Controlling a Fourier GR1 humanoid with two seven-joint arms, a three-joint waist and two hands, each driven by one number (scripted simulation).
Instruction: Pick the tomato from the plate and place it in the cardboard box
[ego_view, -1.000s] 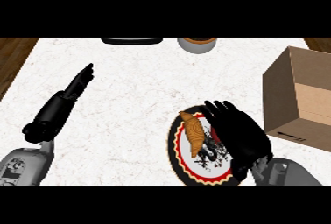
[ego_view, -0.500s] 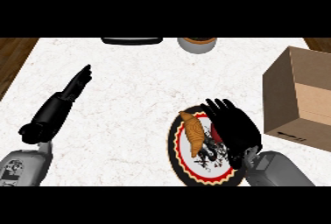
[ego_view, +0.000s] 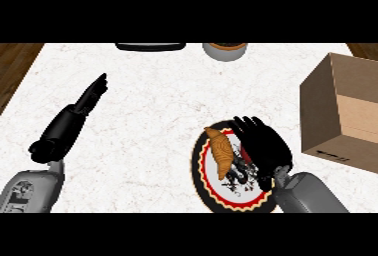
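A round plate (ego_view: 198, 167) with a red and black rim lies on the white counter at lower right. A brown pastry-like item (ego_view: 220, 152) rests on its left half. My right hand (ego_view: 266, 145) lies over the plate's right half, open, fingers pointing away from me. A red tomato shows partly at the edge of the hand's fingers, beside the pastry. The open cardboard box (ego_view: 347, 115) stands just right of the plate. My left hand (ego_view: 85, 102) rests open at the left, fingers straight, far from the plate.
A round bowl (ego_view: 225, 50) and a dark flat object (ego_view: 151, 46) sit at the counter's far edge. Wooden floor shows past the counter's left and right corners. Bare marble lies between my two arms.
My right forearm has swung inward to the left and the hand has settled slightly lower over the plate. The left arm has not moved.
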